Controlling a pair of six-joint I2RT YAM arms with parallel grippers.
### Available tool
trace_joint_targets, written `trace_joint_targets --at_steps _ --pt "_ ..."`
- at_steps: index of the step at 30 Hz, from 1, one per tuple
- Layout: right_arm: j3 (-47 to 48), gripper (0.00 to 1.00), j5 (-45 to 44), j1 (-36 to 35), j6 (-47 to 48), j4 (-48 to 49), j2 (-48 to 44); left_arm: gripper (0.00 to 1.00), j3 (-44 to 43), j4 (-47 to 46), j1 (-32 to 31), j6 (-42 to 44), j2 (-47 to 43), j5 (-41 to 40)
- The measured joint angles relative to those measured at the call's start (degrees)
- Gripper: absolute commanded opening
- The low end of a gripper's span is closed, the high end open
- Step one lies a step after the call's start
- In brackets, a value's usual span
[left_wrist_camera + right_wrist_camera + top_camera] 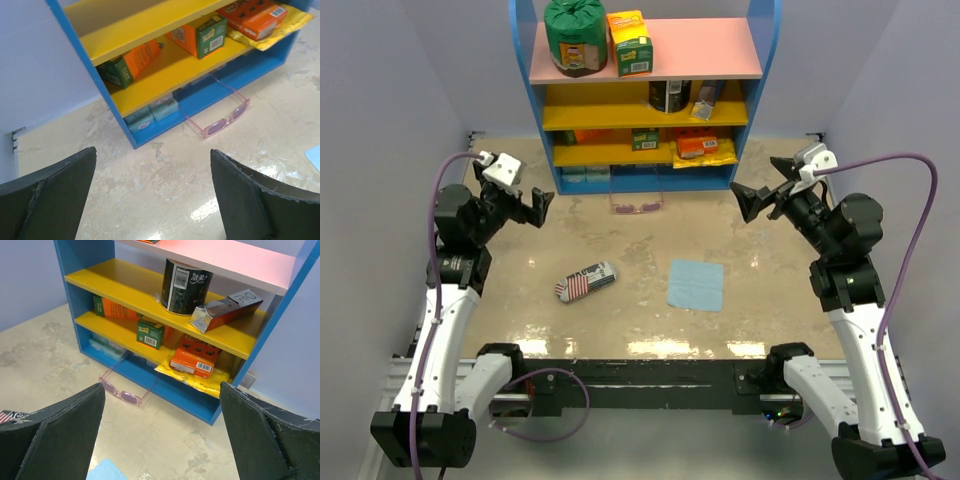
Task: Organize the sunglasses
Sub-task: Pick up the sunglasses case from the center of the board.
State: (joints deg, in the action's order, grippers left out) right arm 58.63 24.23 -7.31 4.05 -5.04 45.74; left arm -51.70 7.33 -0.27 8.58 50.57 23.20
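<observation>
Sunglasses (637, 208), pink lenses, thin frame, unfolded, left end effector (542, 205) spread, right end effector (748, 202) spread

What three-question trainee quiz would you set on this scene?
1. True or false: the pink-lensed, thin-framed sunglasses lie on the table before the blue shelf unit.
2. What lies left of the light blue square cloth in the top view? A) grey-white flag-print pouch B) red mug C) banana
3. Fill in: the left gripper and right gripper are both ___.
Key: 1 true; 2 A; 3 open.
</observation>
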Motion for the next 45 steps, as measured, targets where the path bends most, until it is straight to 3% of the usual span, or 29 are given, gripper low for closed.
trace_joint_targets --at_steps 7,11,15,22,37,45 --pt "-0.9 0.99 1.2 0.0 1.3 0.6 0.0 1.00 0.0 2.4 0.0 5.4 1.0 8.2" --pt "-1.5 0.99 3.8 0.2 3.5 0.4 0.0 1.00 -3.6 9.1 -0.2 12.0 7.5 11.1" --pt "-2.2 0.99 7.4 0.2 5.1 0.4 0.5 1.00 -4.7 14.0 -2.4 17.2 14.7 10.2" --pt "-5.5 0.99 11.0 0.2 6.0 0.9 2.3 1.00 -0.1 17.7 -12.8 23.7 22.6 5.0" --pt "-5.7 0.98 11.5 0.2 6.3 2.1 2.3 1.00 -0.2 25.2 -13.7 28.9 30.5 4.9" --pt "-6.2 0.99 11.4 0.6 6.3 2.5 2.2 1.00 0.0 27.4 -17.3 30.1 33.8 3.7"
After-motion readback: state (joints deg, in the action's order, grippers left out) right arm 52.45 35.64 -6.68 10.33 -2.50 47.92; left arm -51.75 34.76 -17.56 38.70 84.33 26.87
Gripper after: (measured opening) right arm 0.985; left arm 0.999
